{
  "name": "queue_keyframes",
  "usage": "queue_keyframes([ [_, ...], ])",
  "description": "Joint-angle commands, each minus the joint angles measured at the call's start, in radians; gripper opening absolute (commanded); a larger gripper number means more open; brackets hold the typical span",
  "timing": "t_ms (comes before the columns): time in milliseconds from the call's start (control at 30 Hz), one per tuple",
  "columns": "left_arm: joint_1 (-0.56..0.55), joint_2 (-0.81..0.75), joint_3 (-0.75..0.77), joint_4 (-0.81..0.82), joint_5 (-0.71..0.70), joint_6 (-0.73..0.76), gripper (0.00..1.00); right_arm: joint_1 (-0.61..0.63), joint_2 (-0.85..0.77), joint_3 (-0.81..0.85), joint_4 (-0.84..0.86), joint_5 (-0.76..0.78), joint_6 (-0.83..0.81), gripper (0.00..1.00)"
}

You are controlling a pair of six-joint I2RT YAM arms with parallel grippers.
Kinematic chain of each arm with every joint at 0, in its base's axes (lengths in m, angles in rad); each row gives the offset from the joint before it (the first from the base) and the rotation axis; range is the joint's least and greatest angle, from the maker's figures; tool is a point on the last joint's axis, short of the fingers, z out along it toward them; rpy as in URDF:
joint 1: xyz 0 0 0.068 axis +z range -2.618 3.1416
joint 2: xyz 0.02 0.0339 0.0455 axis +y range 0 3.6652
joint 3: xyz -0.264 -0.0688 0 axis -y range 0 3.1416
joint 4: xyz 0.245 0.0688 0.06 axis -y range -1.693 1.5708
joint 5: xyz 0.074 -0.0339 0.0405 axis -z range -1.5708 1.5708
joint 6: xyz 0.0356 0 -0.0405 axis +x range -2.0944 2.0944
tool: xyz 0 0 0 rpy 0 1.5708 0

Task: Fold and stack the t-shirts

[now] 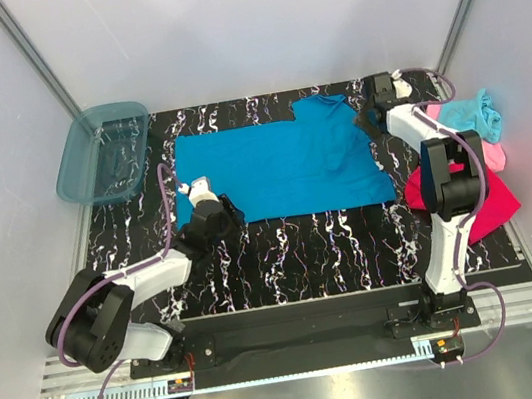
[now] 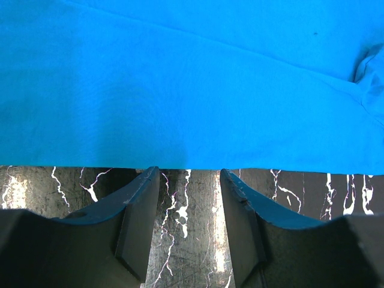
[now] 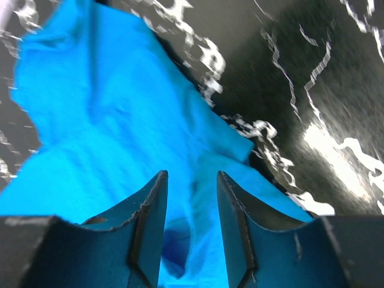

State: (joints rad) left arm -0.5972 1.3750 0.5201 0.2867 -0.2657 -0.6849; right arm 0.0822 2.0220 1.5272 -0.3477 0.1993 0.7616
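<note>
The medium blue t-shirt (image 1: pixel 281 167) lies spread flat on the black marbled table (image 1: pixel 284 247), one sleeve folded up at its far right. My left gripper (image 1: pixel 190 185) is at the shirt's near left corner. In the left wrist view it (image 2: pixel 189 174) is open, with bare table between the fingers and the shirt's edge (image 2: pixel 180 108) just past the tips. My right gripper (image 1: pixel 369 124) is at the shirt's far right. In the right wrist view it (image 3: pixel 192 180) is open, low over rumpled blue cloth (image 3: pixel 108 138) that lies between the fingers.
A translucent teal plastic bin (image 1: pixel 104 152) stands at the far left corner. The light aqua (image 1: pixel 471 116), light pink (image 1: pixel 494 157) and magenta-red (image 1: pixel 495 206) t-shirts lie piled at the table's right edge, beside the right arm. White walls close in the sides.
</note>
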Motion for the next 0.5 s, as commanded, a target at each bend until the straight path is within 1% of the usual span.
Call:
queue_keyframes([
  [0, -0.003, -0.014, 0.003, 0.058, -0.015, 0.012, 0.49, -0.006, -0.054, 0.106, -0.017, 0.005, -0.044, 0.46],
  [67, -0.003, -0.013, 0.001, 0.058, -0.013, 0.012, 0.49, -0.006, -0.016, 0.191, -0.04, -0.027, -0.07, 0.47],
  [133, -0.003, -0.016, 0.003, 0.06, -0.01, 0.012, 0.49, -0.007, 0.041, 0.275, -0.071, -0.046, -0.084, 0.52],
  [300, -0.003, -0.016, 0.0, 0.066, 0.0, 0.012, 0.49, -0.021, 0.179, 0.433, -0.086, -0.152, -0.09, 0.55],
  [367, -0.003, -0.013, 0.001, 0.066, 0.002, 0.012, 0.49, -0.025, 0.277, 0.555, -0.106, -0.184, -0.097, 0.54],
  [400, -0.003, -0.014, 0.001, 0.066, 0.005, 0.012, 0.49, -0.025, 0.315, 0.614, -0.163, -0.185, -0.1, 0.54],
  [433, -0.003, -0.014, 0.0, 0.068, 0.008, 0.01, 0.49, -0.024, 0.401, 0.742, -0.198, -0.19, -0.1, 0.53],
  [467, -0.003, -0.013, 0.0, 0.071, 0.014, 0.01, 0.49, -0.028, 0.449, 0.816, -0.279, -0.198, -0.104, 0.53],
])
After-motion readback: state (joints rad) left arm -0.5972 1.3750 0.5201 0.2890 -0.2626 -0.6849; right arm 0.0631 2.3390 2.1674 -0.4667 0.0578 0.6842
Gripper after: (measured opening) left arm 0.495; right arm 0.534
